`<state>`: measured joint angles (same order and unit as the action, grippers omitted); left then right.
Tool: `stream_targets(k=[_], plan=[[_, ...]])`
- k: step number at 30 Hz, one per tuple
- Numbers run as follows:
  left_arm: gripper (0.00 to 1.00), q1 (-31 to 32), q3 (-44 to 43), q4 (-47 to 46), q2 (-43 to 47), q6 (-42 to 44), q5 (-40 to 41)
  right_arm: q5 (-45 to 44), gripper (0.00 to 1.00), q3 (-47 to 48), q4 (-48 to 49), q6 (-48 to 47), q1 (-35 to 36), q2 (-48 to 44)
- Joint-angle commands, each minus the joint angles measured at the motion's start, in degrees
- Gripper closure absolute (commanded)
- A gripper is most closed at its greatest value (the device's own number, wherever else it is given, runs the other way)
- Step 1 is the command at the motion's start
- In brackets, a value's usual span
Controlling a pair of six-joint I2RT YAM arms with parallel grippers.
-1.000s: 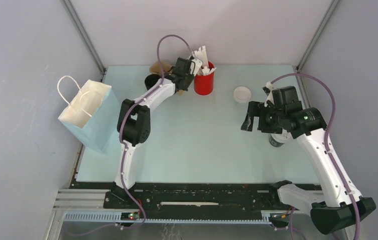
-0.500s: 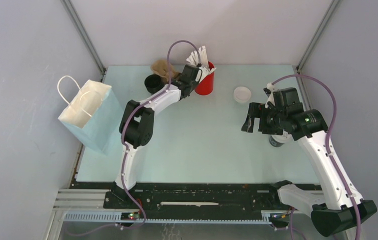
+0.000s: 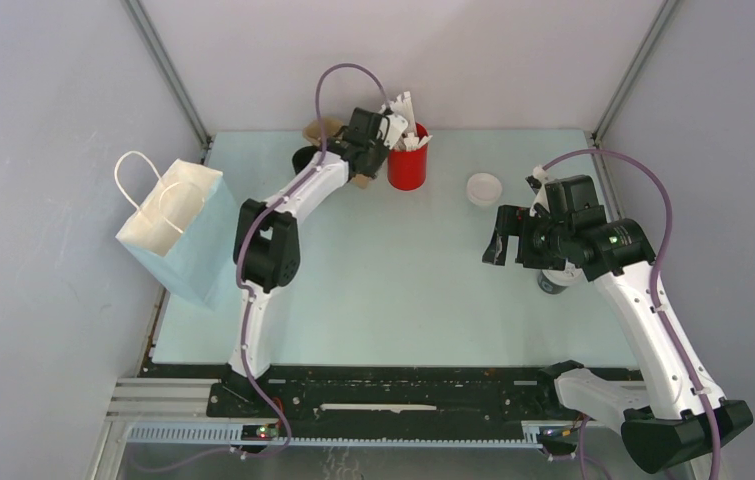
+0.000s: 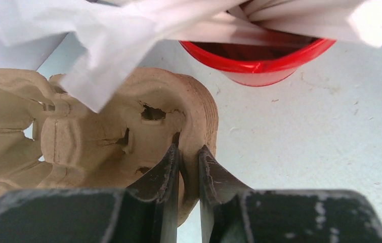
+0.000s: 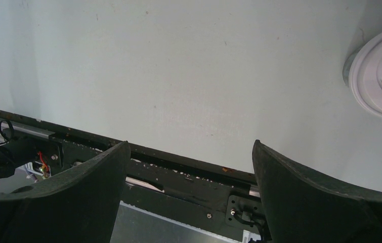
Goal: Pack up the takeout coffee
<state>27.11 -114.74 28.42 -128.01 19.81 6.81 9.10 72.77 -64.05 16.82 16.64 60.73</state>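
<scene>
The takeout coffee, a dark cup with a white lid, stands at the right (image 3: 551, 285), mostly hidden under my right arm. Its lid shows at the right edge of the right wrist view (image 5: 381, 76). My right gripper (image 3: 498, 245) (image 5: 188, 147) is open and empty, hovering above the table to the left of the cup. My left gripper (image 3: 363, 150) (image 4: 188, 152) is at the back, shut on the rim of a brown cardboard cup carrier (image 3: 318, 128) (image 4: 102, 126), right beside the red holder (image 3: 407, 168) (image 4: 259, 61).
A light blue paper bag (image 3: 178, 230) with handles stands open at the left edge. A lidless black cup (image 3: 301, 158) sits behind my left arm. A loose white lid (image 3: 484, 188) lies at the back right. White paper items fill the red holder.
My left gripper swung right toward the red holder half a second ago and is now back left at the carrier. My right arm has barely moved.
</scene>
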Motion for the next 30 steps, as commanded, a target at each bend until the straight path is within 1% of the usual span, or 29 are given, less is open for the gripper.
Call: stream_targets(k=[1, 4, 8, 11, 16, 21, 22, 24, 25, 30], plan=[[0.96, -0.76, -6.17, 3.80, -1.28, -3.68, -8.59, -0.09, 0.01, 0.06, 0.84, -0.08, 0.32, -0.38], [0.93, -1.25, -7.69, 5.85, -2.69, -4.30, -11.00, 0.13, 0.01, 0.06, 0.95, -0.09, 0.38, -0.30], [0.92, -1.43, -9.18, 7.88, -4.37, -4.69, -11.55, -0.38, 0.01, 0.08, 0.62, -0.31, 0.41, -0.44], [0.88, -1.52, -8.87, 7.91, -4.60, -5.14, -12.11, -0.40, 0.01, 0.04, 0.51, -0.30, 0.41, -0.44], [0.79, -1.61, -9.31, 7.98, -4.67, -5.40, -12.29, -0.21, 0.01, 0.00, 0.77, -0.17, 0.49, -0.44], [0.76, -2.20, -9.58, 8.00, -4.13, -6.36, -13.61, 0.24, 0.01, -1.18, 1.36, 0.27, 0.58, -1.32], [0.78, -2.35, -9.54, 7.97, -4.02, -6.66, -14.14, 0.34, 0.01, -1.38, 1.43, 0.38, 0.65, -1.46], [0.88, -2.42, -9.54, 7.92, -3.85, -6.89, -13.62, 0.39, 0.01, -1.41, 1.39, 0.41, 0.67, -1.57], [0.91, -2.42, -9.55, 7.81, -3.65, -6.89, -13.21, 0.39, 0.01, -1.41, 1.46, 0.41, 0.67, -1.62], [0.95, -2.20, -5.53, 4.01, 0.48, -5.73, -11.24, 0.56, 0.01, -1.41, 1.75, 0.47, 0.76, -1.50]])
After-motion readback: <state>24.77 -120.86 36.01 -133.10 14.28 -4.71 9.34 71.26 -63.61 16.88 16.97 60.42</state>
